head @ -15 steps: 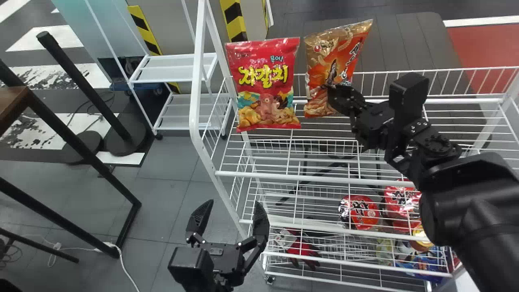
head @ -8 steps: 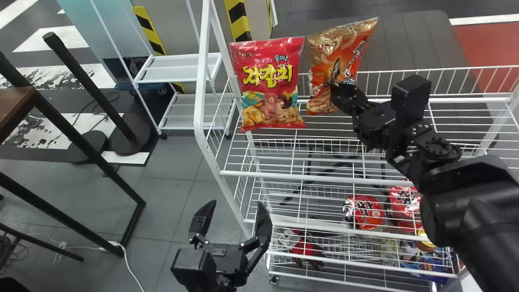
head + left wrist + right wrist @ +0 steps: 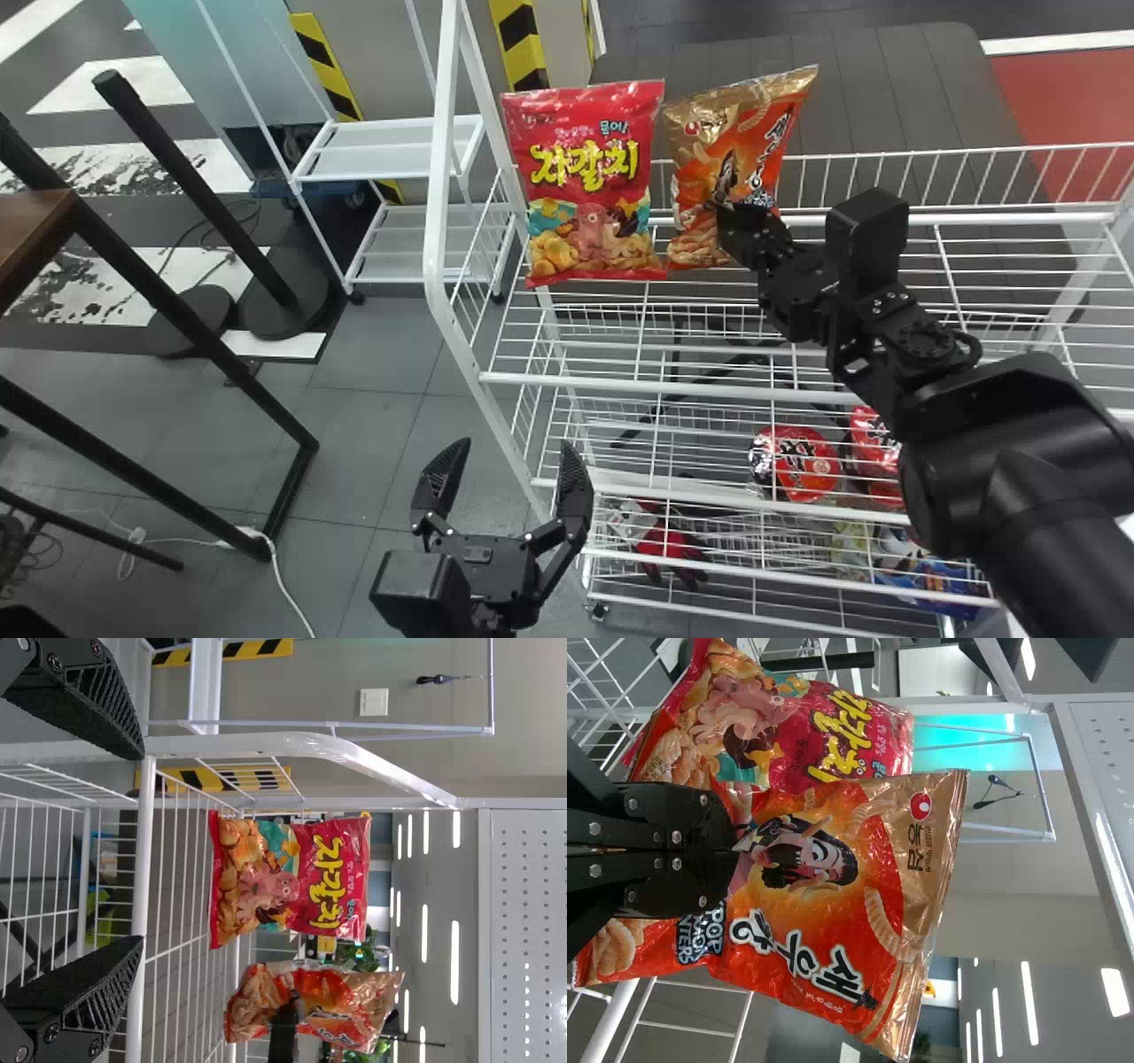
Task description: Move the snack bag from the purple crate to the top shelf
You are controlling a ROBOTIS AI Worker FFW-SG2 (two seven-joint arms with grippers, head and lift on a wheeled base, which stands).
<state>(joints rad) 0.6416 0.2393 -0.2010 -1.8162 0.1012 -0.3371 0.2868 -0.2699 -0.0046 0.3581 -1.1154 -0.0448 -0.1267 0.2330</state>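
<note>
Orange snack bag [image 3: 731,164] just came down bit, right gripper [image 3: 722,214] with fingers pinched tight on it. Bag leans beside red bag [image 3: 592,182], far side of top shelf [image 3: 611,382]. Looks nearly done: settle, let go. Left gripper [image 3: 516,445] near, fingers apart.

Extends underfoot in grey floor tiles [image 3: 354,443], with black-and-white patches [image 3: 97,168] farther left and a red area [image 3: 1072,97] at far right. Includes a brown-topped, black-framed table [image 3: 35,217] at the left edge, near a black post [image 3: 168,159] and a wheeled white cart [image 3: 381,161]. Rises to beige-grey wall [image 3: 425,762] and yellow-and-black stripes [image 3: 523,40], beneath long white lights [image 3: 455,961].
</note>
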